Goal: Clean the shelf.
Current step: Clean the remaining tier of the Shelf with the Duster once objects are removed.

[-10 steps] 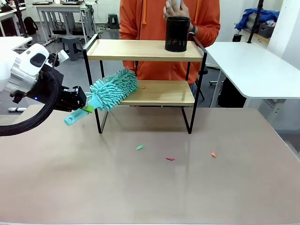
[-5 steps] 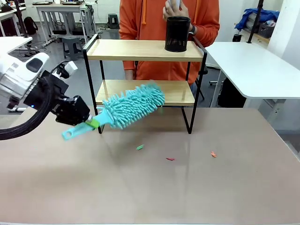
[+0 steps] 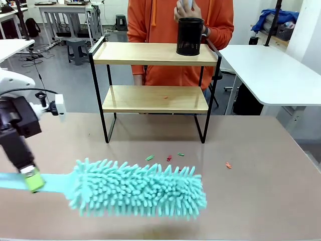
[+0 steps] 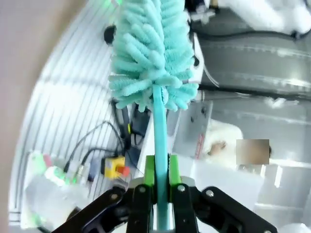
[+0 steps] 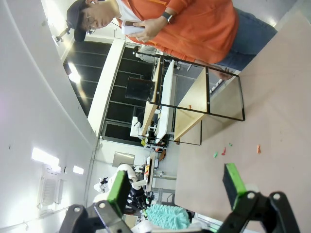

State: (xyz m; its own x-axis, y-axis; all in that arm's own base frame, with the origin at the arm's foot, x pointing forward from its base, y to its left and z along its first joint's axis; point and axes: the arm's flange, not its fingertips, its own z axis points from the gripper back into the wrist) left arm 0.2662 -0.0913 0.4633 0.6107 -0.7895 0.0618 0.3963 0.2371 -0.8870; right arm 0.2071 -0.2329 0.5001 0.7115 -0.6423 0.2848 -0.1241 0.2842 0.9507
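The shelf (image 3: 150,53) stands at the table's far middle, and its lower board (image 3: 150,100) carries one small red scrap (image 3: 166,98). My left gripper (image 3: 31,177) is shut on the handle of a teal fluffy duster (image 3: 138,189), which hangs low over the near part of the table, well clear of the shelf. In the left wrist view the green pads (image 4: 148,170) clamp the duster handle (image 4: 160,131) below the duster head (image 4: 153,53). My right gripper (image 5: 176,187) is open and holds nothing, far from the shelf (image 5: 194,102).
A black mesh cup (image 3: 190,36) stands on the top board, with a person in an orange hoodie (image 3: 150,20) right behind it. Small scraps lie on the table in front of the shelf: green (image 3: 149,157), red (image 3: 169,158), orange (image 3: 228,164). A white table (image 3: 271,70) stands at right.
My left arm swept the duster across the lower board, then swung it out toward the near table. A red and a green scrap have newly appeared on the table.
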